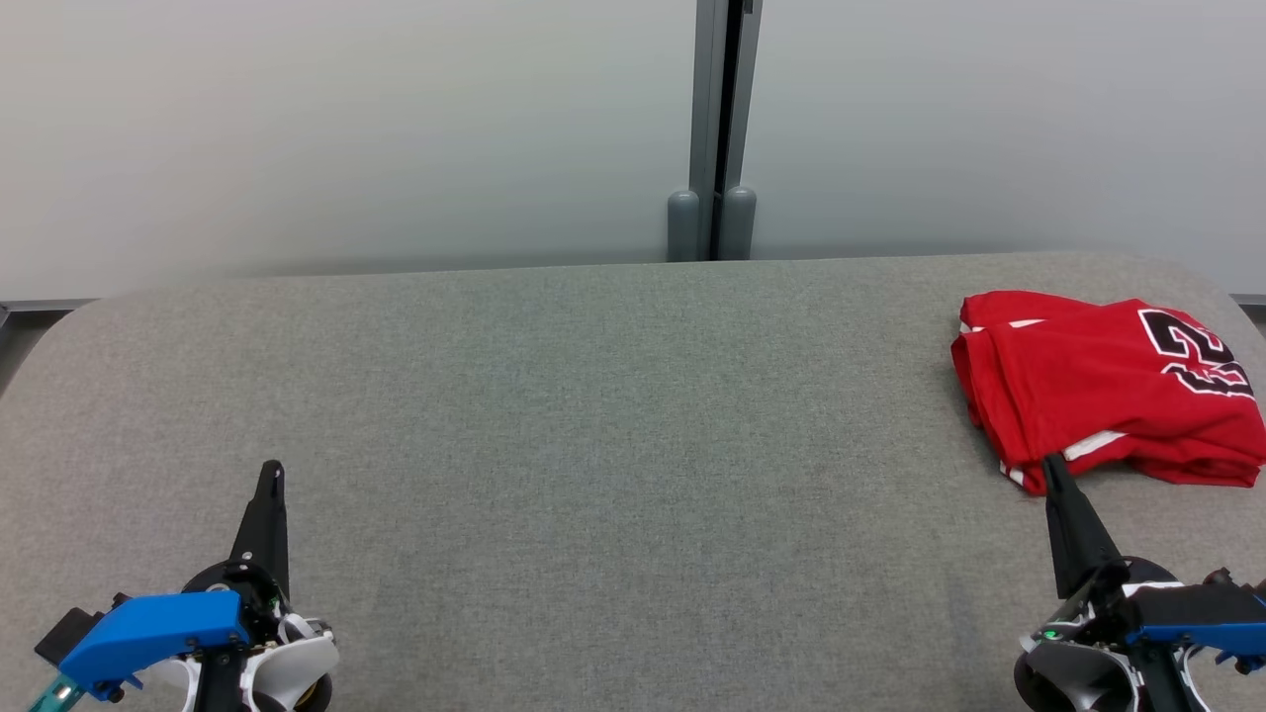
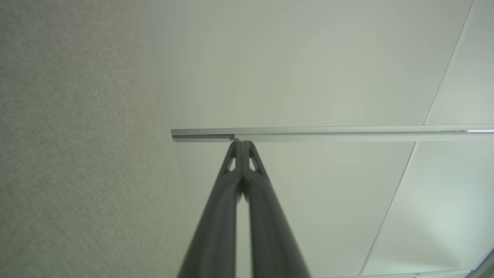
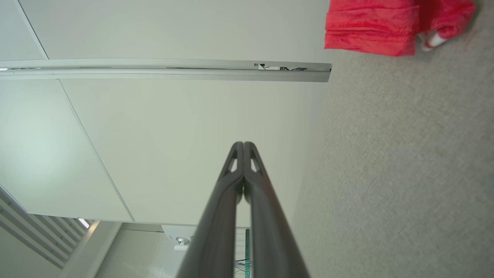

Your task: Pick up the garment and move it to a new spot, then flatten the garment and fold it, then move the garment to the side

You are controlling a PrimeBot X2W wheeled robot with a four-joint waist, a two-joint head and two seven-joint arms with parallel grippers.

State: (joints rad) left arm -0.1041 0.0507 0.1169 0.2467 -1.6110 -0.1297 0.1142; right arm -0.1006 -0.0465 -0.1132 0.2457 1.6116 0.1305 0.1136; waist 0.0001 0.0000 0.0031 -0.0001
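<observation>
The garment [image 1: 1098,386] is a red jersey with white trim and a black number, lying folded near the right end of the grey table [image 1: 593,425]. Its red edge also shows at the top of the right wrist view [image 3: 370,27]. My right gripper [image 1: 1051,465] is shut and empty, its tip overlapping the garment's near edge in the head view; the right wrist view [image 3: 243,144] has it apart from the cloth. My left gripper [image 1: 272,470] is shut and empty over the table's near left, seen likewise in the left wrist view [image 2: 242,143].
A pale wall stands behind the table, with a grey post [image 1: 717,129] at its middle. The table's corners are rounded. A metal rail [image 3: 166,69] runs along the wall panels.
</observation>
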